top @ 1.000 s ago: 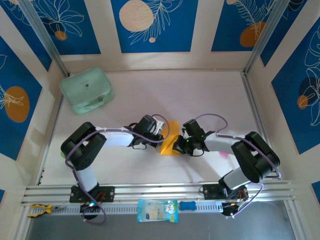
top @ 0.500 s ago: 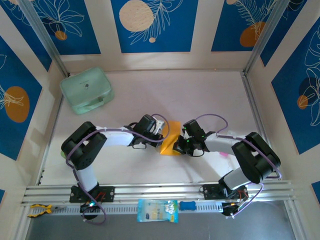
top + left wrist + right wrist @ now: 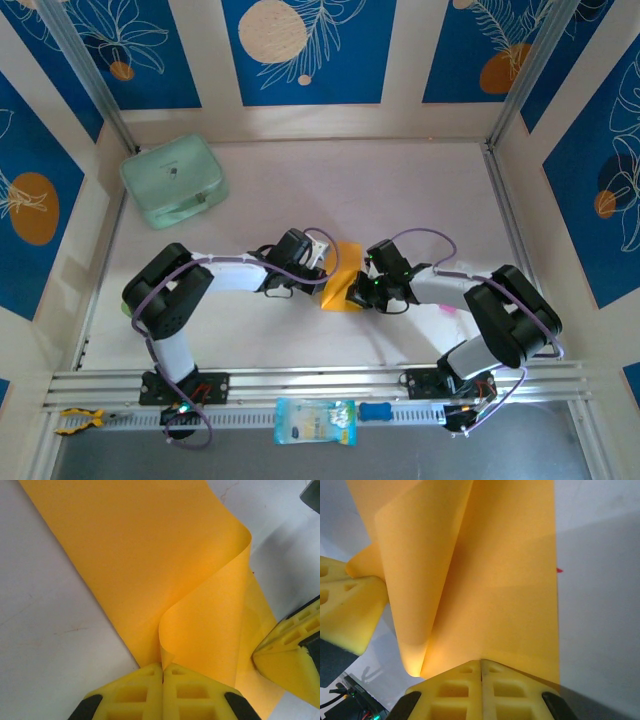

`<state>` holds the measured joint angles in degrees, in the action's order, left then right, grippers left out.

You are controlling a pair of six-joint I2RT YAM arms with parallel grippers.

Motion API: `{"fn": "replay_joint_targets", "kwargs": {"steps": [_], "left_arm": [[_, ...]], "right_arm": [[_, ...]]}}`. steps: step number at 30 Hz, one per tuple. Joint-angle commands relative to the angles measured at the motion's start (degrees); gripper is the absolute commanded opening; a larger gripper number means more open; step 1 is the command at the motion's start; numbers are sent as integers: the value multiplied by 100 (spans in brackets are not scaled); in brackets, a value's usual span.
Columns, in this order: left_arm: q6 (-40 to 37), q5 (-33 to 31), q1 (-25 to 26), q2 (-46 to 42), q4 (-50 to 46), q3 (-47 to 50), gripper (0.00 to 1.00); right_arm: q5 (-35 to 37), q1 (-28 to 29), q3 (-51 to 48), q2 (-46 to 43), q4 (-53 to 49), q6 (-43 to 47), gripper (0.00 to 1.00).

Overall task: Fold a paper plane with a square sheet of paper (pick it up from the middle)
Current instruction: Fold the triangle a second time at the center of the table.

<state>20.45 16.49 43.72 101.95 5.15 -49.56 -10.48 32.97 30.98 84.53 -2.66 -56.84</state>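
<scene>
A pale bench [image 3: 400, 190] fills a booth of cream walls [image 3: 405, 60] with blue leaf-print panels. Its far half and right side lie open. A metal rail [image 3: 320, 385] runs along its near edge.

Two arms reach inward from that rail and meet near the middle of the bench. The left arm [image 3: 220, 272] comes in from the left and the right arm [image 3: 460, 290] from the right.

A mint-green case [image 3: 173, 181] sits in the far left corner, well apart from the arms.

The square sheet of paper [image 3: 345, 275], orange-yellow, lies between the two wrists at the bench's centre. It is partly lifted and curled over itself.

In the left wrist view, the left hand [image 3: 162, 672] has its yellow fingers pressed together, pinching a curled edge of the sheet. In the right wrist view, the right hand [image 3: 481, 667] is likewise clamped on the sheet's edge, with a fold rising just beside it. Each hand's fingertip appears at the edge of the other's view, close by.

Arms, paper and case match their places of a second ago.

A pale blue packet [image 3: 315, 421] and a small blue-handled item [image 3: 376, 411] rest below the rail. A yellow-handled tool [image 3: 78, 420] lies at its left end.
</scene>
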Motion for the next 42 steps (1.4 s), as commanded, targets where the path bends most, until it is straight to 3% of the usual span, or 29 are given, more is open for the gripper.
{"fn": "replay_joint_targets", "kwargs": {"steps": [1,19,30,42], "left_arm": [[-89,98,-76,131,24,-115,0],[-104,271,-87,268,18,-172,0],[-172,238,-92,325,-110,-216,0],[-198,302,-90,405,-136,-256,0]], "right_arm": [[50,-25,-147,-26,-336,17,3],[24,-63,-145,-118,-326,63,3],[-193,-291,-323,-952,306,-302,5],[-389,-307,199,-113,1213,-731,2]]}}
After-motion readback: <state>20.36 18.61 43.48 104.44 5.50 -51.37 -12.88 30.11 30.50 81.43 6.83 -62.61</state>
